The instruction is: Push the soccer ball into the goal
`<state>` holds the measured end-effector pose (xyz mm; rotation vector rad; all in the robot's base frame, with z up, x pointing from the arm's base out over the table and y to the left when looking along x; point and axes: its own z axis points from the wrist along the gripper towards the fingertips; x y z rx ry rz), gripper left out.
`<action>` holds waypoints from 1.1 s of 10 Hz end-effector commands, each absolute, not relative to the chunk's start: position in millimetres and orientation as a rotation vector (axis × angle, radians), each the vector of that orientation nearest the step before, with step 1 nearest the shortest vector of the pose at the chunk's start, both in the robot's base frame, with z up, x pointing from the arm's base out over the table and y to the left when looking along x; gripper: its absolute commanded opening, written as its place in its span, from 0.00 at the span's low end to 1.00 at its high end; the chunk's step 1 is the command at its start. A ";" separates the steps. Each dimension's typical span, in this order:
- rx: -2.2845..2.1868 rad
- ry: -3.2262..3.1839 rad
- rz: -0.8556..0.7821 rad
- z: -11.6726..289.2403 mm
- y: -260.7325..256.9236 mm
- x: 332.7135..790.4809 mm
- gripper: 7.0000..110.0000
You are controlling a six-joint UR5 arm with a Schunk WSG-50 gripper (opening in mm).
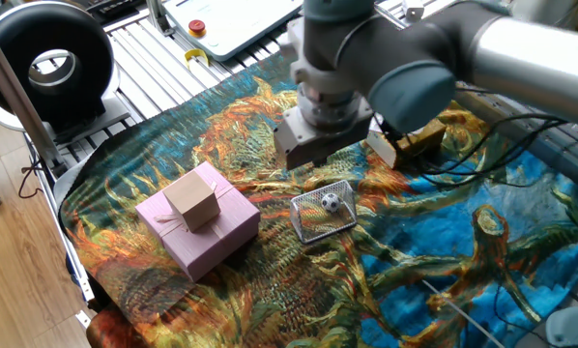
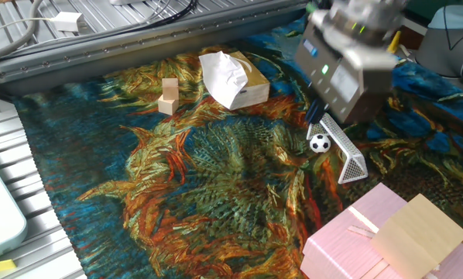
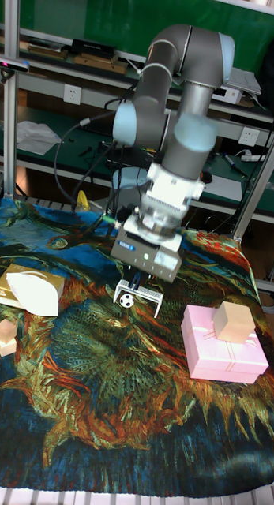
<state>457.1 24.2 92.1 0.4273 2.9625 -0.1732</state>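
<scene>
soccer ball (image 2: 320,142): 1 | goal (image 2: 348,151): 1 | pink gift box (image 1: 198,232): 1 | small cardboard box (image 1: 192,199): 1 | tissue box (image 2: 233,79): 1 | wooden block stack (image 2: 168,95): 1

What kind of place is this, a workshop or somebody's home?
Most likely a robotics lab, not a home. A robot arm works over a table on an aluminium frame, cables hang loose, and metal shelving with wall sockets stands behind.

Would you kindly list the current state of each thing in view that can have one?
soccer ball: at the goal's mouth.
goal: resting on the cloth, open side toward the ball.
gripper: above the ball; shut.
pink gift box: closed, small cardboard box on top.
tissue box: tissue sticking out.
</scene>
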 end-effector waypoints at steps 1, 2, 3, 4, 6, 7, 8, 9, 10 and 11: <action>0.455 2.943 -0.141 115.5 27.2 441.4 0.00; 0.457 2.940 -0.138 116.8 27.2 440.9 0.00; 0.457 2.938 -0.133 117.2 27.8 441.3 0.00; 0.457 2.938 -0.133 117.2 27.5 441.4 0.00; 0.460 2.939 -0.131 117.1 27.2 441.3 0.00; 0.457 2.954 -0.131 115.2 28.4 439.3 0.00; 0.458 2.968 -0.132 113.1 29.6 437.3 0.00; 0.434 2.977 -0.126 110.6 31.5 438.9 0.00; 0.396 2.985 -0.124 108.3 32.3 440.8 0.00; 0.390 2.996 -0.113 105.4 34.9 441.3 0.00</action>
